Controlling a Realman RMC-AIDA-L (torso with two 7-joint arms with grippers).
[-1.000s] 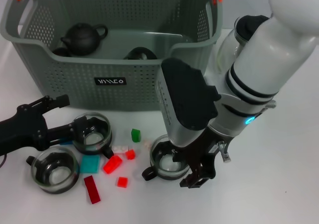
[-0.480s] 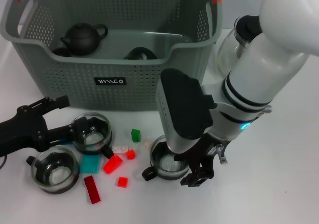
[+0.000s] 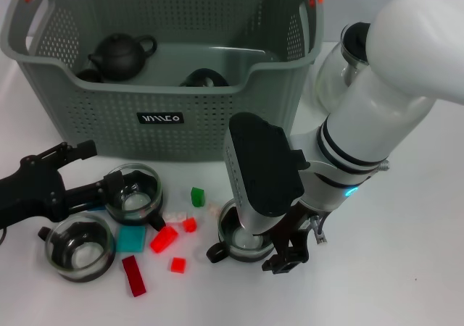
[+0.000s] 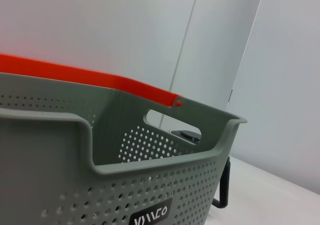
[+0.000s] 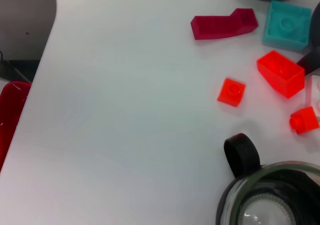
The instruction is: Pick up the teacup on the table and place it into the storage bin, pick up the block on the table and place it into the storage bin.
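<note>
Reading "VIVCO" on storage bin (image 3: 109,101) label (image 3: 161,118), white lettering

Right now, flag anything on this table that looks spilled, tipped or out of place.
Nothing looks spilled or damaged. The three glass teacups with black handles stand upright, and small plastic blocks lie scattered loosely between them. The black teapot sits upright inside the grey perforated storage bin.

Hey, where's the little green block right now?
In the head view, the green block stands on the table in front of the storage bin, between the two teacups nearest the bin.
</note>
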